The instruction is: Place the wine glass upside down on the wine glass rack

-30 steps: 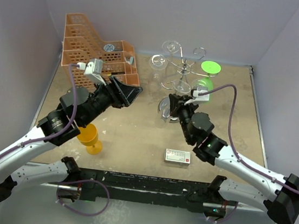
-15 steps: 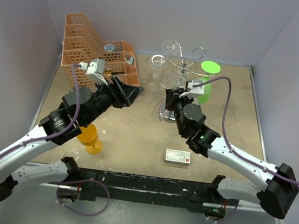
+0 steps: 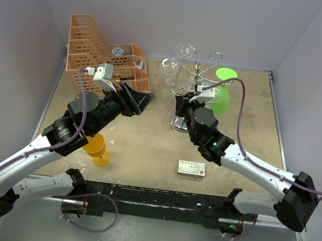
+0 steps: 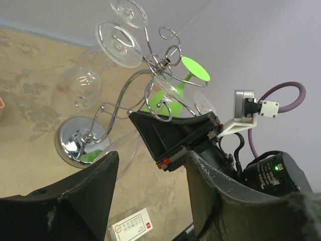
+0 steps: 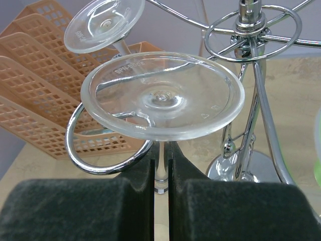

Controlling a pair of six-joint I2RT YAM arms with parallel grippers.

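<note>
A clear wine glass (image 5: 163, 95) is upside down, foot up, and my right gripper (image 5: 160, 165) is shut on its stem. The foot sits just above a scroll ring (image 5: 108, 158) of the chrome wine glass rack (image 5: 253, 25), with the stem at the ring's edge. From above, the right gripper (image 3: 182, 102) is against the rack (image 3: 197, 72) on its left front side. My left gripper (image 3: 143, 100) hangs open and empty left of the rack. In its own view the left gripper (image 4: 151, 160) faces the rack (image 4: 160, 63).
Another clear glass (image 4: 118, 42) hangs on the rack, and so does a green glass (image 3: 223, 96). An orange lattice basket (image 3: 104, 55) stands back left. An orange goblet (image 3: 96, 148) stands under the left arm. A small white box (image 3: 191, 168) lies front centre.
The right arm has carried the glass back against the rack's scroll arm. The left arm has barely moved.
</note>
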